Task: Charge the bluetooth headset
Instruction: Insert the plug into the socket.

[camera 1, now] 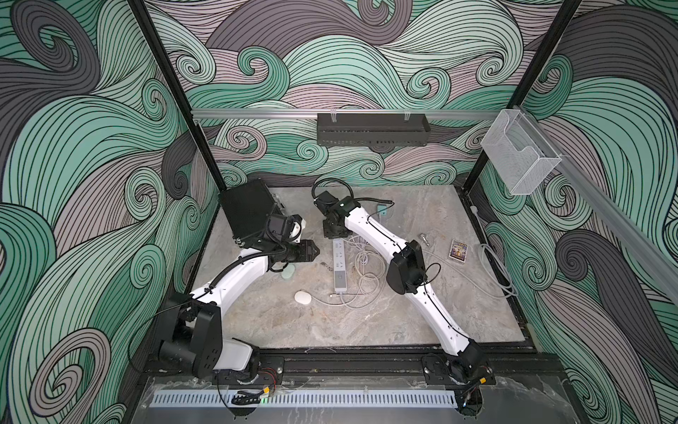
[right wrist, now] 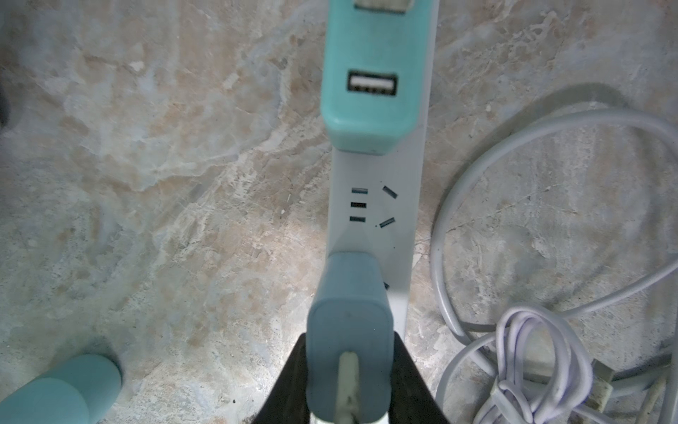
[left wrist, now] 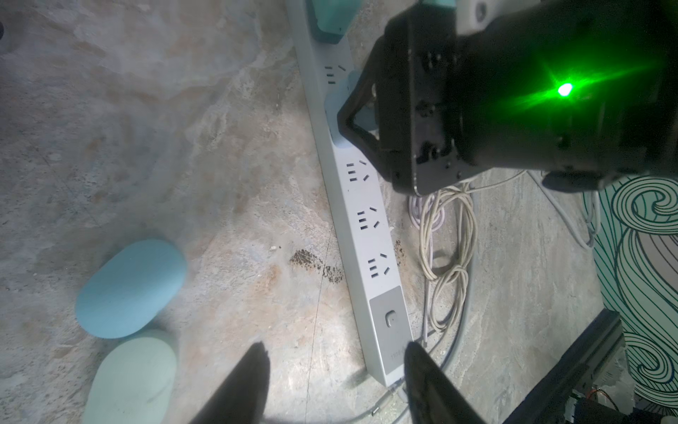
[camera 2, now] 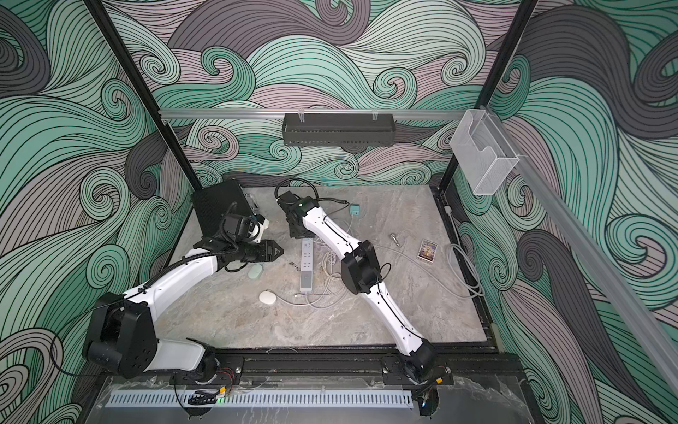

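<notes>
Right pincer (right wrist: 350, 336) snug (around blue charger (right wrist: 348, 293))

Robotics lab test cell: printed wall panels (camera 1: 367, 55) and black frame posts (camera 1: 175, 88) box in the tabletop (camera 1: 330, 323) beneath the left claw (camera 1: 314, 253); left arm (camera 1: 242, 271) and right arm (camera 1: 374, 229) mount on a rail (camera 1: 348, 361).

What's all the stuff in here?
power strip: one, white, table middle.
blue charger: one, blue, on strip.
teal charger: one, teal, strip's far end.
oval pods: two, blue and mint, left of strip.
white pod: one, white, strip's near end.
thin cables: tangle, white, right of strip.
card box: one, colourful, right side.
black box: one, black, back-left corner.
wire basket: one, white, hanging high right.
left hand: one, black, open, empty.
right hand: one, black, gripping blue charger.
</notes>
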{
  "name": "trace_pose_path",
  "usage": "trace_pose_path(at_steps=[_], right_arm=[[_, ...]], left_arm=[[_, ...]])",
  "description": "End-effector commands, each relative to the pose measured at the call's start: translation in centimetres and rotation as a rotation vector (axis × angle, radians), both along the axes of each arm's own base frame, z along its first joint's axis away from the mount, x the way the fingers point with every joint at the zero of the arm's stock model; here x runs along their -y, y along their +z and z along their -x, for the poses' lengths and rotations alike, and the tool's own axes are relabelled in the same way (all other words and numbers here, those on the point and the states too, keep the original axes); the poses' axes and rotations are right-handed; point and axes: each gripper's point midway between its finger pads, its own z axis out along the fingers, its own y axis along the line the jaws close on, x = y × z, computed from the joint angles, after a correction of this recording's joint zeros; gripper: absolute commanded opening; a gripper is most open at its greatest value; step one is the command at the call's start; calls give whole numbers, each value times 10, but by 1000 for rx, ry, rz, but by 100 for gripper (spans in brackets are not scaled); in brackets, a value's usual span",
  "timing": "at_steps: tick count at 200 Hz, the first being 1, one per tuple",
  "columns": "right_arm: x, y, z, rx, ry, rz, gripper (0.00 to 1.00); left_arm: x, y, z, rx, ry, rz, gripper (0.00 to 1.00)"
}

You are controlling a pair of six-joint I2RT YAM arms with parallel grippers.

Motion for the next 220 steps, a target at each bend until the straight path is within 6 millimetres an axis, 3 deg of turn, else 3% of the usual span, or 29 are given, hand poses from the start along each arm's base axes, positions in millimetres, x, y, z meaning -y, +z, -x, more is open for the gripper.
trace_pose_path(at_steps=[1, 19, 38, 52, 82, 111, 134, 190, 220], right_arm=[[16, -106, 40, -255, 21, 119, 0], [16, -96, 33, -225, 18, 114, 3], [12, -78, 26, -191, 13, 79, 16], [8, -58, 18, -146, 7, 57, 20], [6, -11, 3, -39, -17, 18, 42], [3, 32, 2, 37, -20, -8, 54], [-10, 59, 16, 67, 33, -35, 58], [-29, 108, 91, -10, 161, -201, 61], [-1, 143, 104, 64, 137, -239, 60]], left_arm=[[-3, 2, -4, 14, 9, -1, 59], [-3, 2, -3, 17, 9, -3, 59], [-4, 2, -2, 19, 9, -6, 59], [-5, 4, -2, 24, 11, -8, 59], [-7, 8, -1, 43, 12, -14, 59], [-9, 14, 0, 67, 14, -17, 59], [-10, 19, 0, 93, 17, -22, 59], [-17, 22, 0, 109, 34, -51, 60], [-17, 22, -1, 125, 26, -60, 60]])
